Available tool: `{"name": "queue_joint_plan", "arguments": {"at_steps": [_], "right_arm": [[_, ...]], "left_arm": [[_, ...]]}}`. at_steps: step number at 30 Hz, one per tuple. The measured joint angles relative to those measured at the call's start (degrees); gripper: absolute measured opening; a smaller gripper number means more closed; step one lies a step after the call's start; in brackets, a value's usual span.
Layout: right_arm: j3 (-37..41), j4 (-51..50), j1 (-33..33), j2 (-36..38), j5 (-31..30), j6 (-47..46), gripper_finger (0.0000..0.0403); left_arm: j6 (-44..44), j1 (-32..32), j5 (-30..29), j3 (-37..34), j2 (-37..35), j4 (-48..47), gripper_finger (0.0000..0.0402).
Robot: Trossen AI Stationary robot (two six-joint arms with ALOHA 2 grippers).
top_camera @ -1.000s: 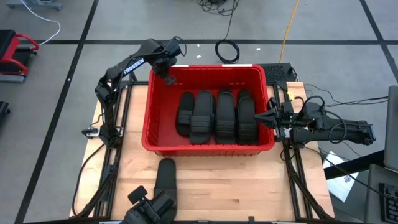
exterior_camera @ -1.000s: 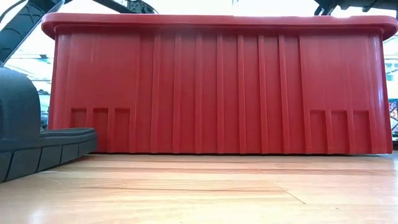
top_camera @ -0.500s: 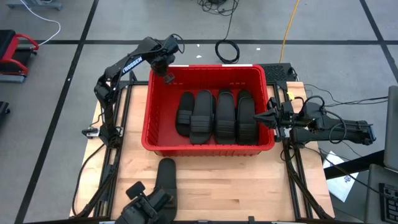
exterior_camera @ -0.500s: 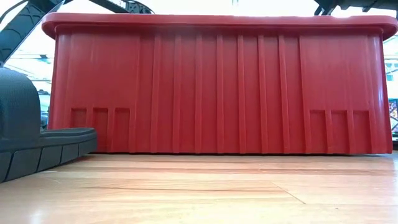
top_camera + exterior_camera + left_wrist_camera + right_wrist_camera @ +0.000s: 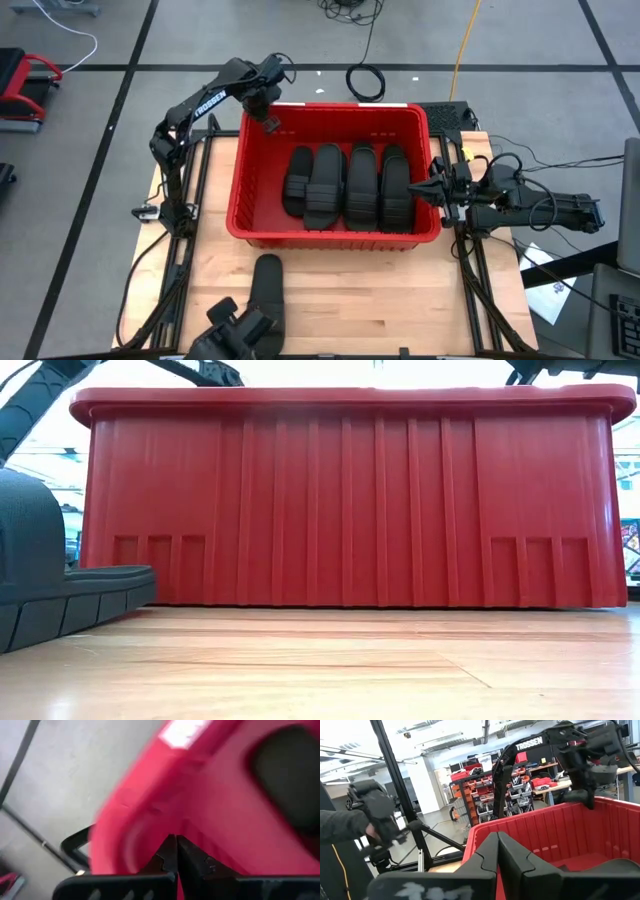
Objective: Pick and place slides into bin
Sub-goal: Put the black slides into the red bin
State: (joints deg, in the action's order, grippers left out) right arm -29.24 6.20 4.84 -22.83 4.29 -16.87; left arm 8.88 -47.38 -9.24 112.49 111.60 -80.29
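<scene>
The red bin (image 5: 236, 180) stands mid-table and fills the low view (image 5: 350, 500). Several black slides (image 5: 345, 185) lie side by side on its floor. One more slide (image 5: 267, 285) lies flat on the table by the near edge and also shows in the low view (image 5: 40, 580). My left gripper (image 5: 270, 124) is shut just inside the bin's far left corner (image 5: 175, 840). My right gripper (image 5: 433, 190) is shut at the bin's right rim (image 5: 496, 836). My left gripper reaches down from above with shut fingers into the bin's far left corner, beside the inner wall (image 5: 150, 805). The blurred wrist view does not show where the fingers meet the wall. My right gripper points level at the bin's right rim (image 5: 485, 827); I cannot tell whether it touches it.
A dark hand-held device (image 5: 235, 335) sits at the table's near edge beside the loose slide. A person's hand (image 5: 350, 822) holds a dark device beyond the table. A coiled cable (image 5: 366, 82) lies on the floor behind the bin. Bare wood lies between the bin and the near edge.
My left gripper has moved a little toward the table's far edge at the bin's far left corner. The bin has slid slightly away from the near edge with it. The dark device at the near edge has shifted about.
</scene>
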Motion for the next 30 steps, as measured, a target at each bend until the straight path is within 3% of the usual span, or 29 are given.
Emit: {"name": "queue_joint_plan", "arguments": {"at_steps": [7, 13, 15, 21, 26, 30], "right_arm": [[0.00, -0.03, 0.00, 0.00, 0.34, 1.03, 0.0000], [-0.01, -0.39, 0.00, 0.00, 2.44, 1.26, 0.0000], [-0.01, -0.39, -0.02, 0.02, 3.95, 1.37, 0.0000], [0.00, -0.39, -0.02, 0.00, 8.41, 1.47, 0.0000], [-0.01, -0.42, -0.02, 0.01, 13.72, 1.02, 0.0000], [-0.01, -0.44, -0.02, 0.00, 17.37, -0.48, 0.0000]], "left_arm": [[2.37, 6.86, 6.41, 0.21, -12.33, -0.63, 0.0000], [-5.72, 16.75, 13.11, 0.32, -27.81, -2.02, 0.0000], [-10.10, 22.25, 10.27, 0.32, -31.95, -3.35, 0.0000], [-28.95, 46.05, -6.36, 0.25, -39.20, -7.69, 0.0000], [-41.28, 65.64, -7.67, -3.98, -38.61, -4.86, 0.0000], [-46.05, 75.46, -6.77, -11.44, -35.06, 2.19, 0.0000]]}}
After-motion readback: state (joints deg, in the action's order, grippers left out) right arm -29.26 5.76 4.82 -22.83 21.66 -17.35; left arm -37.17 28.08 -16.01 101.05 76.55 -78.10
